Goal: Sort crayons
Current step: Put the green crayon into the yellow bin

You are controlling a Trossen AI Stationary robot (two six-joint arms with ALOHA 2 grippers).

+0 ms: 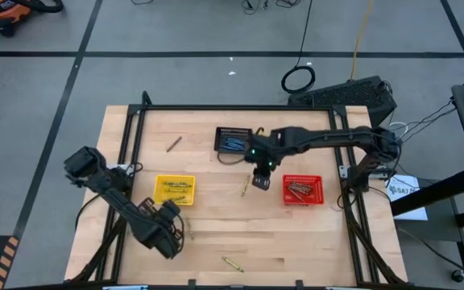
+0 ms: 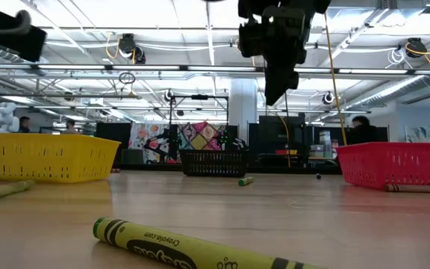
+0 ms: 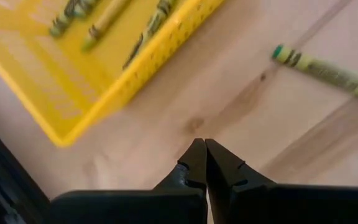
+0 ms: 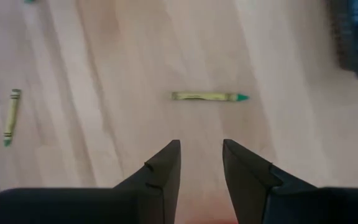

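Yellow-olive crayons lie loose on the wooden table: one (image 1: pixel 243 187) just left of my right gripper, which also shows in the right wrist view (image 4: pixel 207 96), one (image 1: pixel 232 264) near the front edge, large in the low view (image 2: pixel 192 250), and a brown one (image 1: pixel 173 143) at the far left. More crayons lie in the yellow basket (image 1: pixel 174 189), the black basket (image 1: pixel 234 141) and the red basket (image 1: pixel 303 190). My right gripper (image 1: pixel 261 182) (image 4: pixel 201 155) hangs open and empty above the table between the loose crayon and the red basket. My left gripper (image 1: pixel 172 214) (image 3: pixel 204 146) is shut and empty just in front of the yellow basket.
A black frame rail (image 1: pixel 216 107) runs along the table's far side and down both sides. Another olive crayon (image 3: pixel 328 71) lies on the wood near my left gripper. The loose crayon by my right gripper lies between the yellow and red baskets.
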